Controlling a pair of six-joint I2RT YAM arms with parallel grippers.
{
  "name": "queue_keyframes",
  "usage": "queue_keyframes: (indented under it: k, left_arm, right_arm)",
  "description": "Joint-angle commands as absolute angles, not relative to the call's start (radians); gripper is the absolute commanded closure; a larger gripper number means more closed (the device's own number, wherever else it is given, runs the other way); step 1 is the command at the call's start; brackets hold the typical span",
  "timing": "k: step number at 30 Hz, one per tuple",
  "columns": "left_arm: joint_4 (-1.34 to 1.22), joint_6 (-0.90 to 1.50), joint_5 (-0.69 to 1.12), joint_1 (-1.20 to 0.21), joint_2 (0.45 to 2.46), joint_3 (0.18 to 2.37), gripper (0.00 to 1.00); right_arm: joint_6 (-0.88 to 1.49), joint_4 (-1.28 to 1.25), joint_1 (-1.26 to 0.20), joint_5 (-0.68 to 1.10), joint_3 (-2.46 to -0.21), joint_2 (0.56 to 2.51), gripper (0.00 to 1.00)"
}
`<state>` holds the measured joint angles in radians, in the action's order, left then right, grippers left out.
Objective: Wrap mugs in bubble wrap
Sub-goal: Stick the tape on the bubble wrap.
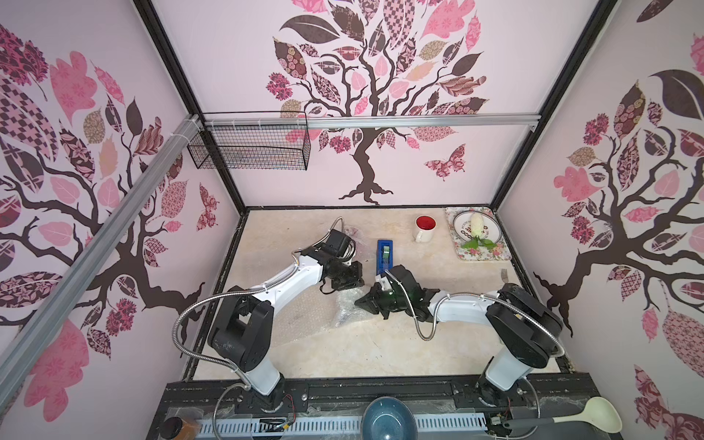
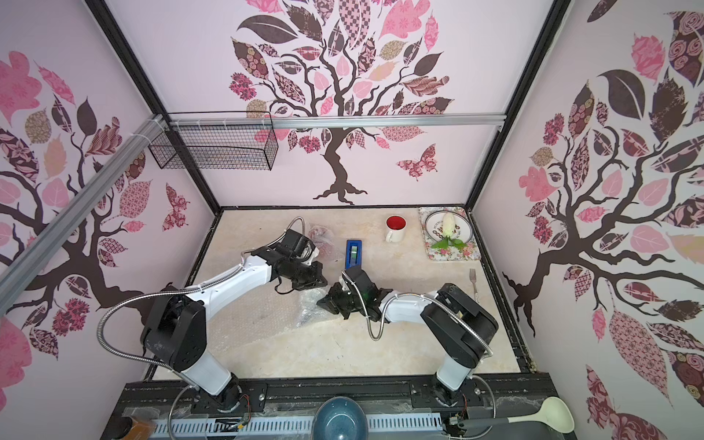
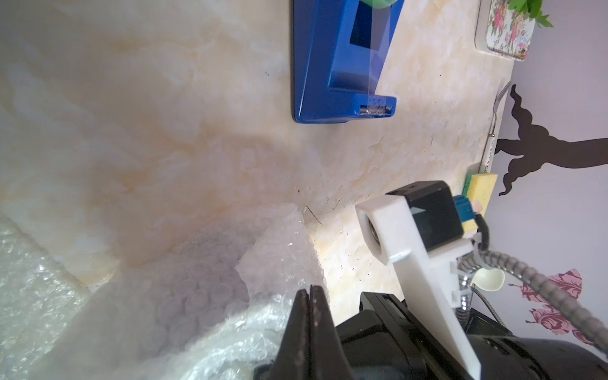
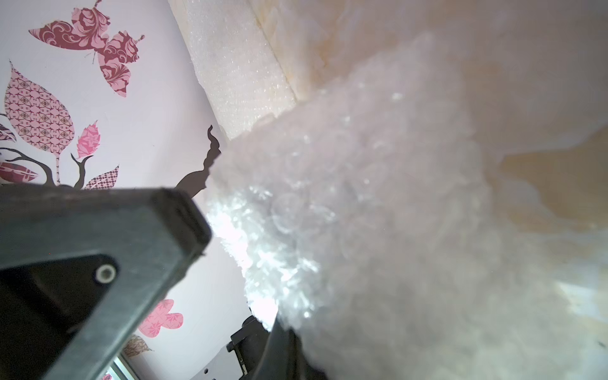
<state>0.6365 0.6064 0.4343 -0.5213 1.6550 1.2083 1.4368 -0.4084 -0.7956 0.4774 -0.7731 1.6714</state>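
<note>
On the near rail, outside the work area, a blue bowl is seen. On the marble-patterned table, left of centre, the bubble wrap is spread flat, with its right end gathered up into a crumpled fold.

That fold is clamped in the right gripper. In the right wrist view the bunched film is seen rising out of the closed jaws. The left gripper is held just beyond the fold with its fingers pressed together. It cannot be told whether an edge of film is caught between them. No mug is seen on or inside this sheet.

The wrap is judged to be very light, limp and slippery, so it is expected to sag and spring open once released. It is best pinched at a free edge or corner, with a second pinch kept apart from the first so that the sheet stays taut.

Further back stands the blue tape dispenser. Just to its left a reddish bundle under glossy film is seen, possibly a mug already wrapped. At the far right, beside a floral tray, the white mug with red inside stands upright and bare. It is judged rigid, heavy and breakable, and is best taken by the rim or the handle.
</note>
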Motion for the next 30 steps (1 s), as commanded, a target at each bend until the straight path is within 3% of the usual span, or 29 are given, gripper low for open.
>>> queue_keyframes:
  k: [1, 13, 18, 23, 30]
  left_arm:
    - [0.599, 0.607, 0.434, -0.516, 1.674, 1.229, 1.0]
    - [0.698, 0.623, 0.366, -0.497, 1.595, 1.337, 1.0]
    - [0.748, 0.634, 0.335, -0.491, 1.526, 1.311, 0.9]
    - [0.796, 0.652, 0.405, -0.491, 1.469, 1.237, 0.99]
    - [0.786, 0.63, 0.5, -0.492, 1.522, 1.189, 1.0]
  right_arm:
    - [1.527, -0.374, -0.798, 0.462, -0.763, 1.686, 1.0]
    - [1.522, -0.367, -0.791, 0.463, -0.756, 1.673, 1.0]
    - [1.52, -0.368, -0.789, 0.469, -0.758, 1.675, 1.0]
    - [1.517, -0.367, -0.787, 0.471, -0.756, 1.671, 1.0]
    - [1.514, -0.367, -0.786, 0.475, -0.761, 1.676, 1.0]
